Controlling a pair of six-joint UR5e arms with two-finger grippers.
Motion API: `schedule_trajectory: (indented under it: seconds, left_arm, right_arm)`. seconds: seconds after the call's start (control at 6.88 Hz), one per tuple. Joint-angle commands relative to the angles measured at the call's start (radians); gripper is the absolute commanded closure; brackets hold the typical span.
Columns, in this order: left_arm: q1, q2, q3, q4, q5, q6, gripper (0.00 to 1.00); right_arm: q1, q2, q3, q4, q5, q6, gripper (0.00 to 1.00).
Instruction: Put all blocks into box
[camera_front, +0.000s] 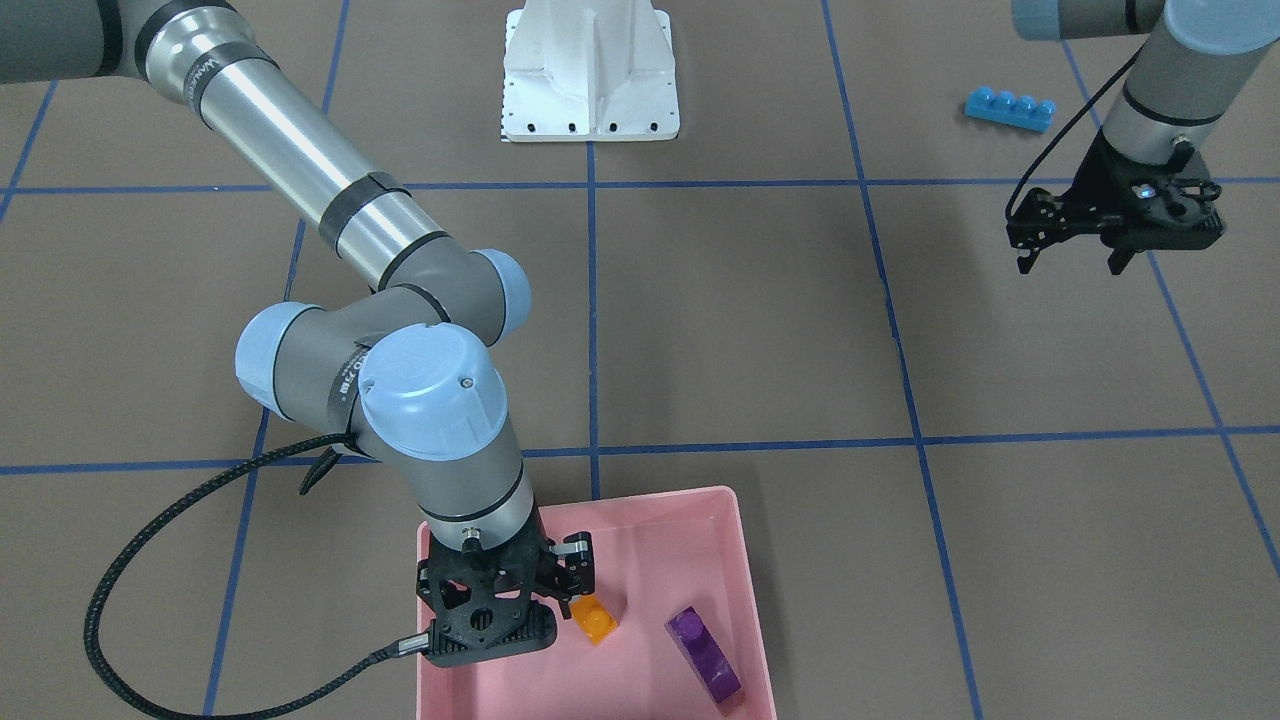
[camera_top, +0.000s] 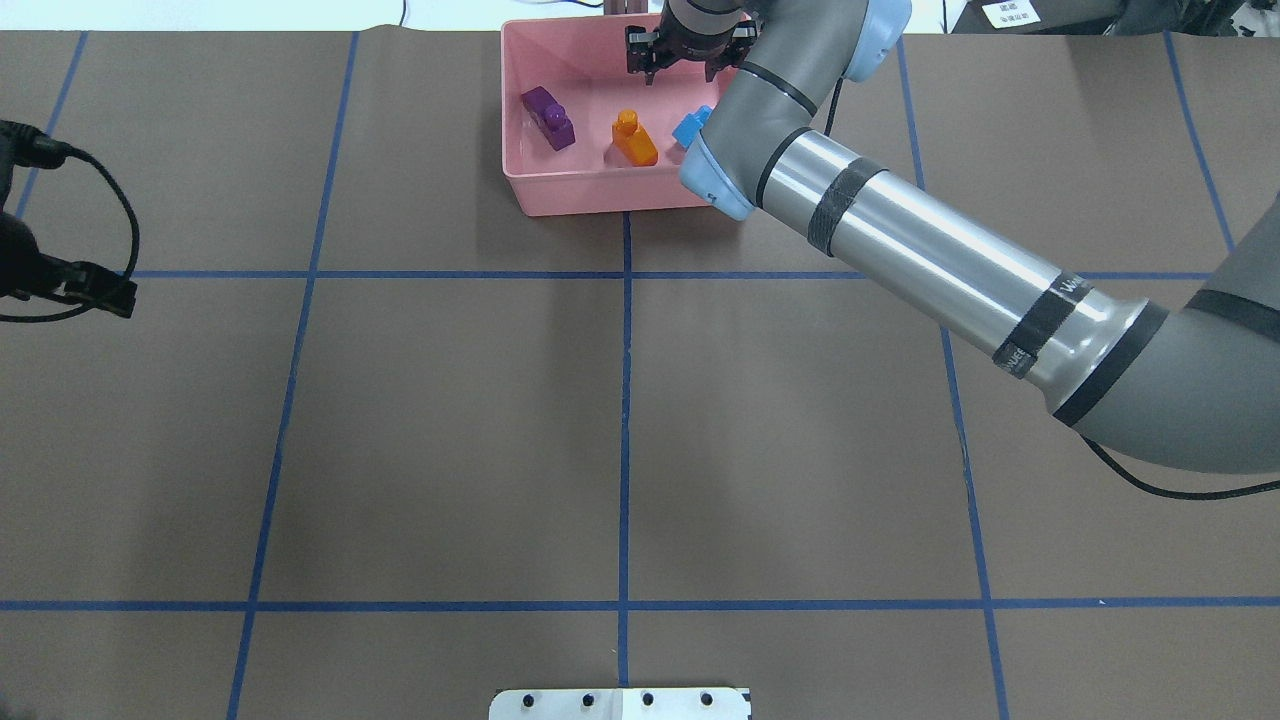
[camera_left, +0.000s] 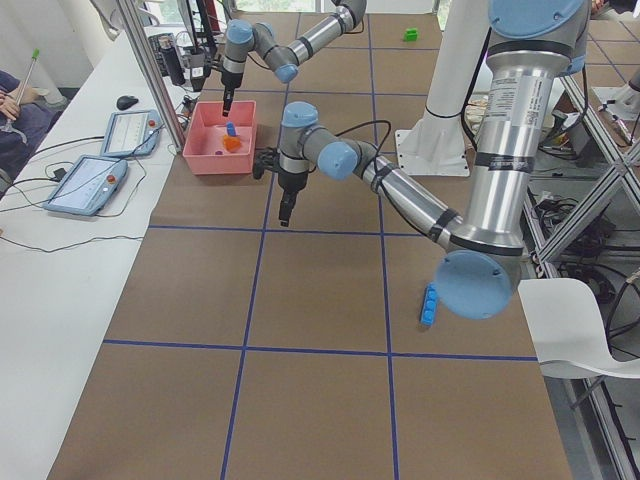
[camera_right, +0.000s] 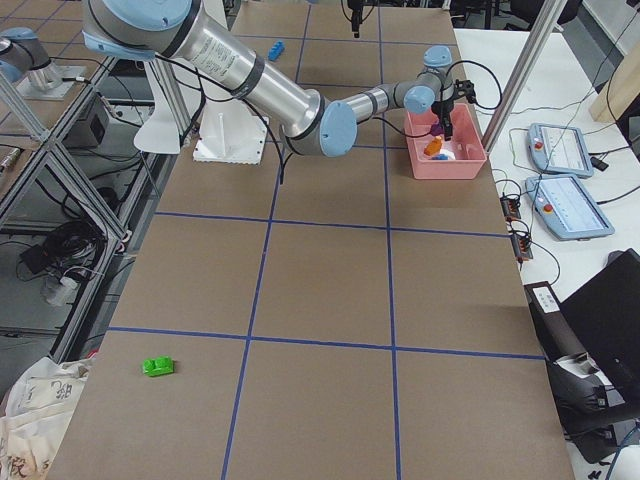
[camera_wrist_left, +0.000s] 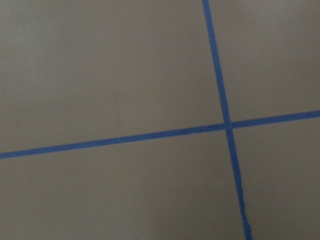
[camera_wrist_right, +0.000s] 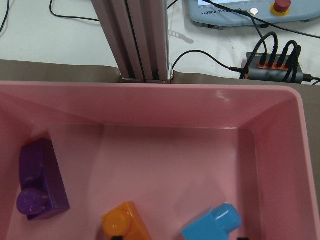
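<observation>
The pink box (camera_top: 570, 192) stands at the table's far edge. In it lie the purple brick (camera_top: 548, 118), the orange brick (camera_top: 634, 140) and the light-blue brick (camera_top: 692, 127); the right wrist view shows all three at its bottom edge (camera_wrist_right: 40, 180). My right gripper (camera_top: 688, 68) hangs open and empty over the box's far side, above the bricks. My left gripper (camera_front: 1072, 262) is open and empty above bare table. The long blue brick (camera_front: 1010, 108) lies on the table behind it, toward the robot. The green brick (camera_right: 158, 367) lies far off on the right end of the table.
The white robot base (camera_front: 590, 80) sits at the table's near-robot edge. An aluminium post (camera_wrist_right: 142, 40) and cables stand just behind the box. Operator tablets (camera_left: 130, 130) lie on the side bench. The left wrist view shows only brown table and blue tape lines (camera_wrist_left: 227, 125).
</observation>
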Motion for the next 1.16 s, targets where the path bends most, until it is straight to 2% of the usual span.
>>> schedule_trajectory:
  seconds: [0.0, 0.15, 0.29, 0.44, 0.58, 0.73, 1.02]
  left_arm:
    - [0.002, 0.260, -0.016, -0.228, -0.035, -0.011, 0.00]
    - [0.003, 0.364, -0.011, -0.314, -0.034, -0.101, 0.00]
    - [0.005, 0.462, -0.002, -0.454, -0.032, -0.215, 0.00]
    - [0.015, 0.535, 0.021, -0.580, -0.034, -0.197, 0.00]
    - [0.056, 0.594, 0.021, -0.592, -0.046, -0.171, 0.00]
    - [0.066, 0.636, 0.021, -0.611, -0.061, -0.189, 0.00]
    - [0.089, 0.667, 0.023, -0.695, -0.078, -0.515, 0.00]
  right_arm:
    - [0.027, -0.004, 0.040, -0.011, 0.059, 0.033, 0.01]
    - [0.053, -0.021, 0.106, -0.091, 0.129, 0.024, 0.01]
    - [0.064, -0.084, 0.232, -0.175, 0.150, 0.016, 0.01]
    - [0.072, -0.145, 0.332, -0.229, 0.171, 0.015, 0.01]
    - [0.076, -0.202, 0.399, -0.251, 0.183, 0.010, 0.00]
    - [0.081, -0.242, 0.434, -0.251, 0.184, 0.005, 0.01]
    - [0.081, -0.283, 0.468, -0.252, 0.184, 0.005, 0.01]
